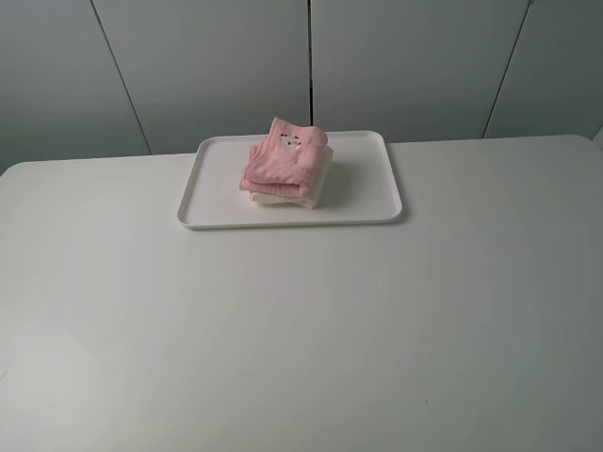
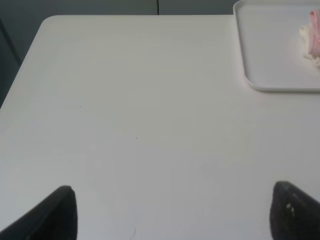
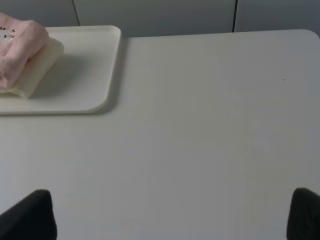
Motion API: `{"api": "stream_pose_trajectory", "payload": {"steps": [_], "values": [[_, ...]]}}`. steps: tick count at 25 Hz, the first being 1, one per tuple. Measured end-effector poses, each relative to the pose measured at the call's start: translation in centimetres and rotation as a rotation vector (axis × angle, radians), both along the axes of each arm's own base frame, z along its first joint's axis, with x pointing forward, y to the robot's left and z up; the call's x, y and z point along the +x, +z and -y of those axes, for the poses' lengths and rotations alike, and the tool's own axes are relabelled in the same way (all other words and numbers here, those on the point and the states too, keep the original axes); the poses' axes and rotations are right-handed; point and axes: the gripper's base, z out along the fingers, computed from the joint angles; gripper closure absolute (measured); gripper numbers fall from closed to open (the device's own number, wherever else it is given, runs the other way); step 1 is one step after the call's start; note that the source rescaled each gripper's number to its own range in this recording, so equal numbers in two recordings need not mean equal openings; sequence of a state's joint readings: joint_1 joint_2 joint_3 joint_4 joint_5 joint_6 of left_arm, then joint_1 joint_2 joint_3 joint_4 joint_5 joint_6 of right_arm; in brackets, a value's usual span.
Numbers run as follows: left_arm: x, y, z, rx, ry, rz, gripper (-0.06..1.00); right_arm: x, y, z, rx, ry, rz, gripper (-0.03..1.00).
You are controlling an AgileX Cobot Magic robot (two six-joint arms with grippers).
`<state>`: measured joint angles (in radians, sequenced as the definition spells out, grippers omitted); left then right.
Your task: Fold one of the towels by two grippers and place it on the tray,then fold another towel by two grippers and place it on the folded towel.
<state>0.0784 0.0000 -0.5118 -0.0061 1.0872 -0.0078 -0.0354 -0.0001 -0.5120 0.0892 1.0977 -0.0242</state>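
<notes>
A folded pale pink towel (image 1: pixel 285 156) with a small light patch lies on top of a folded cream towel (image 1: pixel 300 196), both on the white tray (image 1: pixel 367 188) at the back middle of the table. The left wrist view catches the tray's corner (image 2: pixel 270 60) and the edge of the pink towel (image 2: pixel 314 30). In the right wrist view the pink towel (image 3: pixel 15 50) rests over the cream towel (image 3: pixel 42 62) on the tray (image 3: pixel 90 70). My left gripper (image 2: pixel 172 212) and right gripper (image 3: pixel 172 215) stand open over bare table, well back from the tray. Neither arm shows in the exterior high view.
The white table (image 1: pixel 301 330) stretches wide in front of the tray. Grey wall panels (image 1: pixel 311 66) rise behind its far edge. The table's left edge and rounded corner (image 2: pixel 45 22) show in the left wrist view.
</notes>
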Motion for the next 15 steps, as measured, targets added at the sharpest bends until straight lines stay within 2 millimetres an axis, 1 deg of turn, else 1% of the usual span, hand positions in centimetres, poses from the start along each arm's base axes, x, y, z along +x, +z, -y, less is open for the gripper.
{"api": "stream_pose_trajectory", "payload": {"steps": [15], "values": [[0.00,0.00,0.00,0.000,0.000,0.000,-0.05,0.00,0.00,0.00,0.002,-0.001,0.000,-0.03]]}}
